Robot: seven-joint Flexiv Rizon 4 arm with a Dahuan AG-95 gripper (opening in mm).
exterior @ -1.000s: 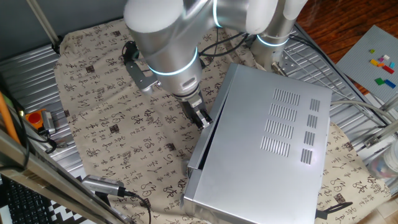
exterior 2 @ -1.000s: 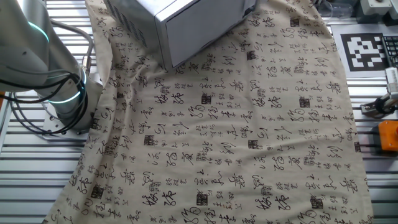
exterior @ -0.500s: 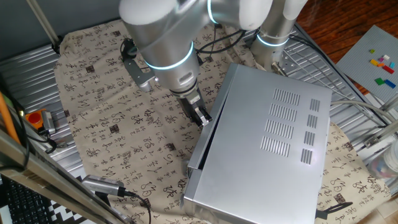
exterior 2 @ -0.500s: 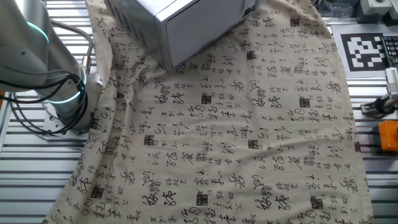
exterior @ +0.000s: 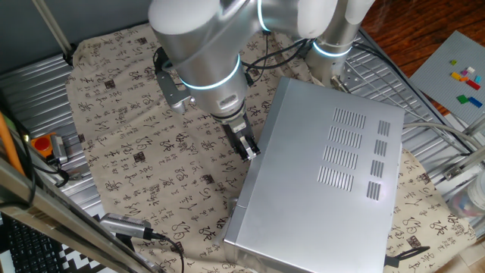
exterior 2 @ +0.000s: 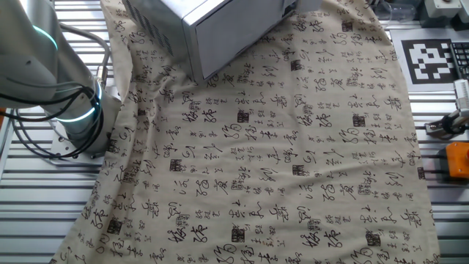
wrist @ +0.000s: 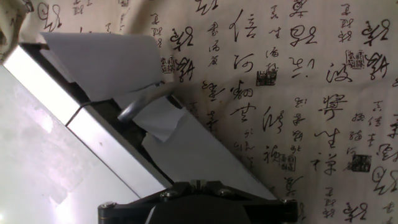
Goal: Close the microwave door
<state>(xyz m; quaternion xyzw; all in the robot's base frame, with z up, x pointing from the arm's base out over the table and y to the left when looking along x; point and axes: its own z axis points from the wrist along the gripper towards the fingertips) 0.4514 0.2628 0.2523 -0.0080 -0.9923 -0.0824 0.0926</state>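
The microwave (exterior: pixel 326 174) is a large silver-grey box with vent slots on top; one corner of it shows at the top of the other fixed view (exterior 2: pixel 220 29). The microwave door (exterior: pixel 233 221) lies flush along the box's left side, with no dark gap showing. My gripper (exterior: pixel 247 145) has its black fingers together and empty, with the tips against the door's outer face near its middle. In the hand view the door's face (wrist: pixel 199 155) and a silver handle (wrist: pixel 143 99) lie just ahead of my fingers.
A cloth with printed characters (exterior: pixel 136 136) covers the table. An orange object (exterior: pixel 45 142) and a cabled tool (exterior: pixel 125 226) lie at the left. A grey brick plate (exterior: pixel 455 68) is at the far right. The arm's base (exterior 2: pixel 73 110) and a marker tag (exterior 2: pixel 432 59) show in the other fixed view.
The door has swung from ajar, with a dark gap showing, to flush against the box. My gripper has moved a little right with it.
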